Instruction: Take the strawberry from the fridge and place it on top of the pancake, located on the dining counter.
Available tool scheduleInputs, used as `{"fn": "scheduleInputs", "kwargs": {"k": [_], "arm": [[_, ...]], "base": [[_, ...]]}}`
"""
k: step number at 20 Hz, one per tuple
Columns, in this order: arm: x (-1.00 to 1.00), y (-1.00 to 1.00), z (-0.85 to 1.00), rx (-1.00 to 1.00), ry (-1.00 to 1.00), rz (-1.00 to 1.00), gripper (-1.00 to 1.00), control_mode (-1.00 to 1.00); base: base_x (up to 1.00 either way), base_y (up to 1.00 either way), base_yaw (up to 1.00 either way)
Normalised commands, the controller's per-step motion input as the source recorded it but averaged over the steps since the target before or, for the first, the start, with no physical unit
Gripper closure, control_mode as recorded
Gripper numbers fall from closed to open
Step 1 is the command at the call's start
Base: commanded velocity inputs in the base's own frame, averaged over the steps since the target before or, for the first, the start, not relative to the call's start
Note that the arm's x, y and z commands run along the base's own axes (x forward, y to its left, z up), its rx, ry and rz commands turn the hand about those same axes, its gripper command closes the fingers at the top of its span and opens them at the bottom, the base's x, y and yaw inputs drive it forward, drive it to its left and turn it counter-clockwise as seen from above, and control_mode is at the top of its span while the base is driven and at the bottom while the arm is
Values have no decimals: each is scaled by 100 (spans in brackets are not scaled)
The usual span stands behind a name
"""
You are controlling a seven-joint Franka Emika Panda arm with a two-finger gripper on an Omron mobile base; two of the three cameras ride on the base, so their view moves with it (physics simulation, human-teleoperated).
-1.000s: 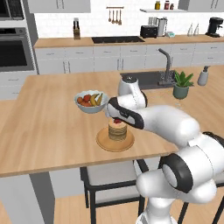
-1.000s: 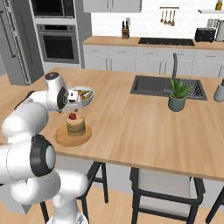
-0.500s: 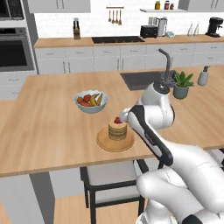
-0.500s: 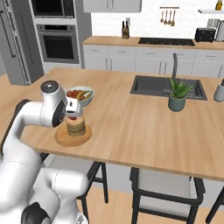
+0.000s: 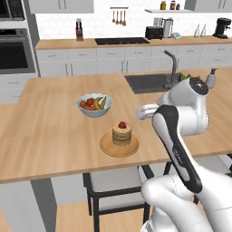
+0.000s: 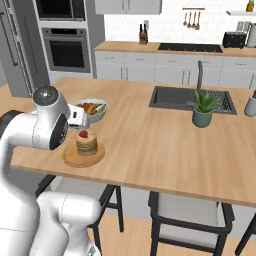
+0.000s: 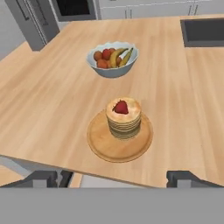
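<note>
While the strawberry (image 7: 121,106) sits on top of the pancake (image 7: 124,118) stack, the stack rests on a round wooden plate (image 7: 101,148) near the front edge of the light-wood desk (image 7: 57,96). The fingers (image 7: 188,178) are spread wide and empty, held back from the plate and touching nothing. A white fruit bowl (image 7: 113,59) stands on the desk just beyond the plate, and the dark sink (image 5: 149,82) lies farther off beside the tap (image 5: 171,68).

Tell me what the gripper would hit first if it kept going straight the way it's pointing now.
Probably the pancake stack with the strawberry on it; the open gripper points that way, though depth is unclear.
</note>
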Motion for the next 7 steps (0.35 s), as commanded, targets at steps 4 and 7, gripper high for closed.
{"fn": "scheduleInputs", "kwargs": {"k": [4, 7], "arm": [[-44, -1, 40, 0, -5, -1, -100, -100], [-9, 0, 0, 0, 0, 0, -100, -100]], "base": [[0, 0, 0], [0, 0, 0]]}}
